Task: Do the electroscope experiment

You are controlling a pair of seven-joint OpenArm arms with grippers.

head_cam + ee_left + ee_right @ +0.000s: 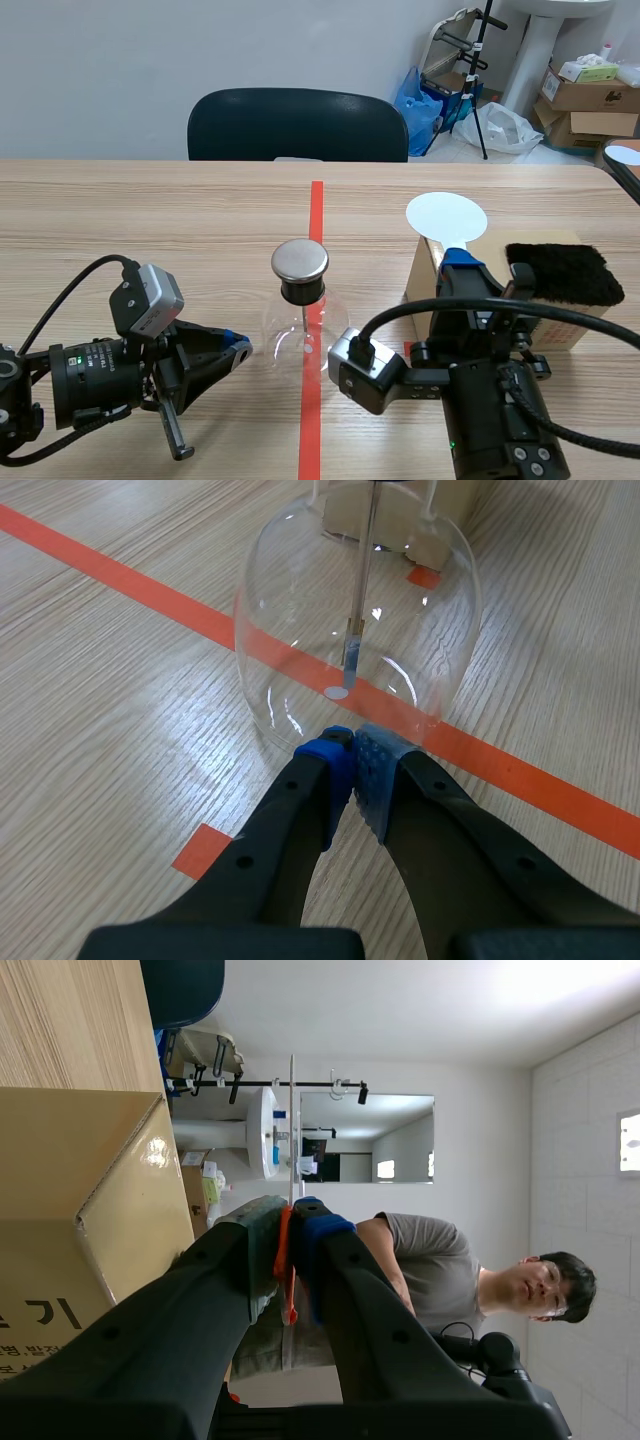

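I see the electroscope point(299, 300) mid-tabletop on the tape line. My left gripper point(352, 750), pinched together empty, sits just before its glass. My right gripper point(290, 1225) clamps the white disc point(446, 216) toward the tabletop's right edge.

1. Tabletop point(150, 210): light wood grain, with an orange-red tape line point(317, 215) running down its middle.
2. Chair point(296, 124): dark padded back, standing at the far edge of the tabletop.
3. Wall point(200, 50): plain pale grey, evenly lit.
4. Far right corner: stacked cardboard boxes point(585, 95), a blue bag point(418, 100), a white bag point(500, 128), a black stand point(480, 60) and a white pedestal point(540, 50).
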